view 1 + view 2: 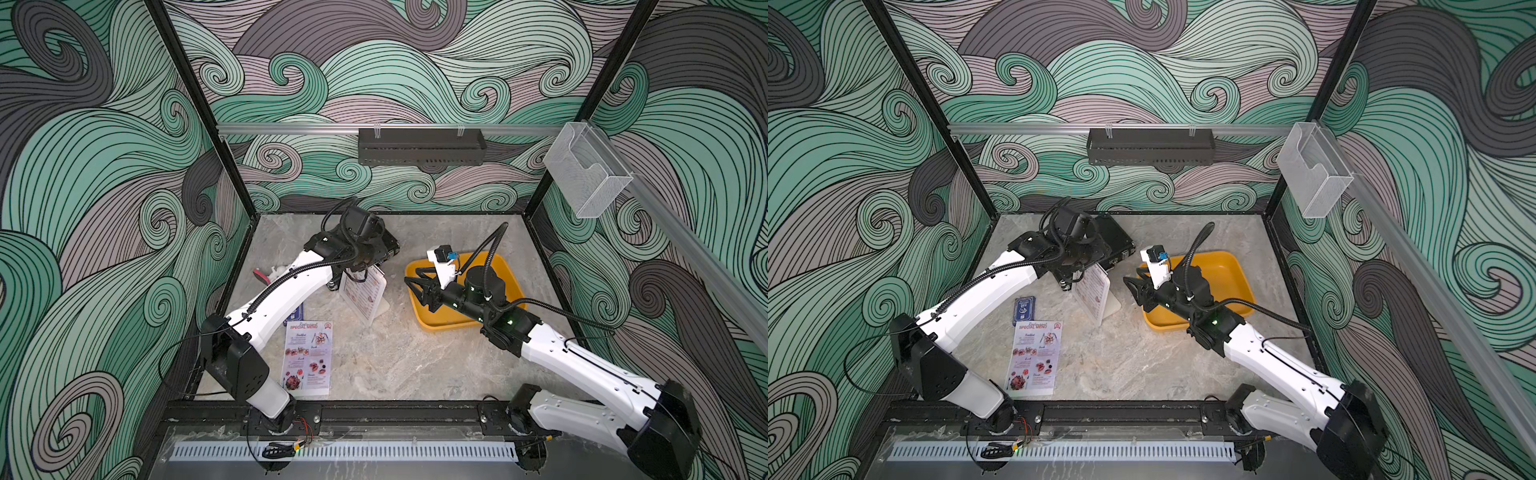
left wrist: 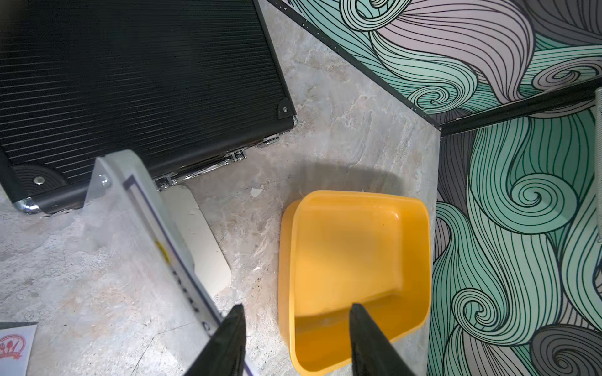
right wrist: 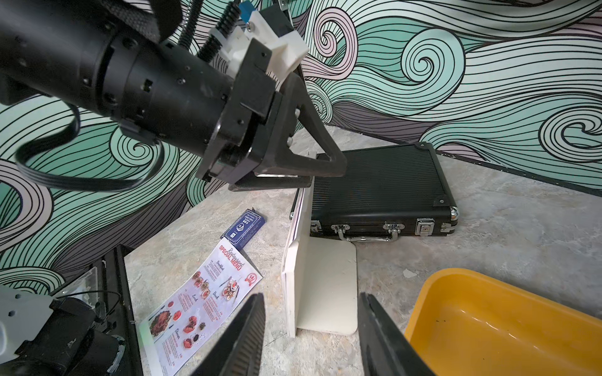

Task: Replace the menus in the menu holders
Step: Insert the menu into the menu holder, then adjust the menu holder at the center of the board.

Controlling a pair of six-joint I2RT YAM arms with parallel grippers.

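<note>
The menu holder [image 1: 375,312], a translucent white stand, is upright mid-table with a white menu sheet [image 1: 360,291] with food photos inside it. In the right wrist view its thin edge [image 3: 290,260] and base plate [image 3: 325,286] show. My left gripper [image 2: 296,307] hovers open just above the holder's top edge [image 2: 136,201]. That edge runs past one finger, and nothing lies between the jaws. The "Special Menu" sheet [image 1: 308,357] lies flat near the front left. My right gripper [image 3: 311,296] is open and empty, to the right of the holder, over the tray's left rim.
A black briefcase [image 3: 381,185] lies flat behind the holder. A yellow tray [image 2: 286,260] sits to its right. A blue card box [image 1: 1024,309] lies beside the Special Menu. A clear box [image 1: 586,170] and a black shelf [image 1: 419,147] hang on the wall rails.
</note>
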